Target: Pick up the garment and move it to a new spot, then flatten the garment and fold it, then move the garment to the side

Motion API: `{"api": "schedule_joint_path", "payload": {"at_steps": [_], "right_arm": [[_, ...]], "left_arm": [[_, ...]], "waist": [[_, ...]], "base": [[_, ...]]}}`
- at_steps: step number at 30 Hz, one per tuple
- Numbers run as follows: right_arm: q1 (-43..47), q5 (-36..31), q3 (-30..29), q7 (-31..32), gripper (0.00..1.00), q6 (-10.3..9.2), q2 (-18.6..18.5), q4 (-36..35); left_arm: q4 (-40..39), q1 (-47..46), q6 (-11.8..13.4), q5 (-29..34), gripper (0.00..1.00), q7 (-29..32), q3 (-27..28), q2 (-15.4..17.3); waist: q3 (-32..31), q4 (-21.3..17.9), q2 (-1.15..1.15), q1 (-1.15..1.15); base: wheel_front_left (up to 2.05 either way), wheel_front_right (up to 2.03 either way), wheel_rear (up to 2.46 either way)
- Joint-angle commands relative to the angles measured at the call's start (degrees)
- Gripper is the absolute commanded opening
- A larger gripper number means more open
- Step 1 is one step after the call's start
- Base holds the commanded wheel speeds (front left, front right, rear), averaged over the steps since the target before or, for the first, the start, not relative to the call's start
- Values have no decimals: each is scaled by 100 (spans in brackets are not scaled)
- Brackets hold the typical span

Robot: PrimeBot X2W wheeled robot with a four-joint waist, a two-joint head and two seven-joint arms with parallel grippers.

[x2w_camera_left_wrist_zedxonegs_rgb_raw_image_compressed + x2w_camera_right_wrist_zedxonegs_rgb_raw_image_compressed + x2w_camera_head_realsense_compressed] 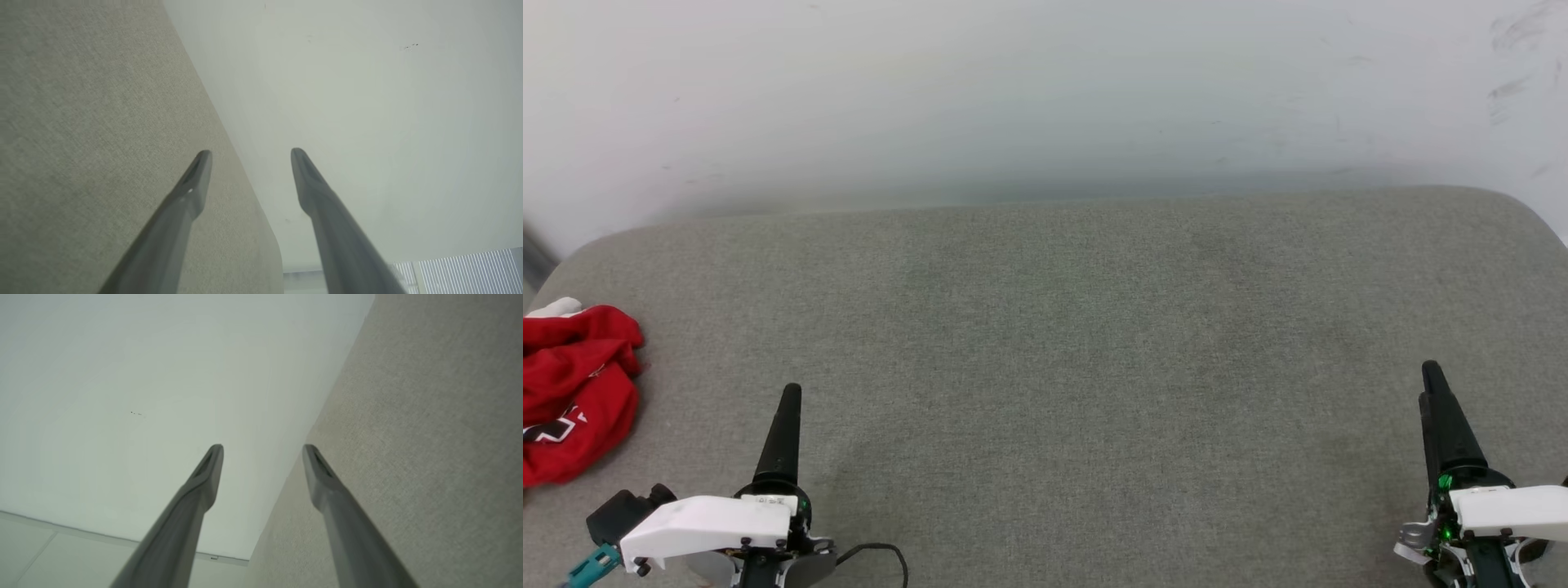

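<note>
Wrist views: your left end effector [250, 155] and right end effector [261, 449] gape empty, both right of the shirt [574, 384].

A grey fabric-covered surface [1062, 343] with rounded corners sits against a scuffed white wall [1045, 90], pale floor tiles [41, 559] visible beside it.

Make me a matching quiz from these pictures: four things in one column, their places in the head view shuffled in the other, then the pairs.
Things:
1. garment
2. left gripper
3. right gripper
4. wall

Places:
A. lower right, open and empty
B. crumpled at the left edge
C. across the top, behind the grey surface
D. lower left, open, just right of the red cloth

Pairs: 1-B, 2-D, 3-A, 4-C
</note>
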Motion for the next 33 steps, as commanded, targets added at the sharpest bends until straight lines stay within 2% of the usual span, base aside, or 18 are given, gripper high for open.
{"api": "schedule_joint_path", "payload": {"at_steps": [1, 19, 33], "right_arm": [[-16, -317, -4, -73, 100, 1, -9, -220], [204, -2672, 334, -438, 100, 1, -9, -889], [397, -4107, 484, -693, 100, 2, -8, -858]], "left_arm": [[-211, -33, 95, 326, 100, -76, -25, 13], [-621, 247, 684, 2317, 100, -440, -342, 15], [-788, 434, 932, 3594, 100, -697, -586, 16]], "waist": [[0, -1, 0, 0], [-3, 8, 0, 0], [-3, 11, 0, 0]], "base": [[0, 0, 0], [0, 0, 0], [0, 0, 0]]}}
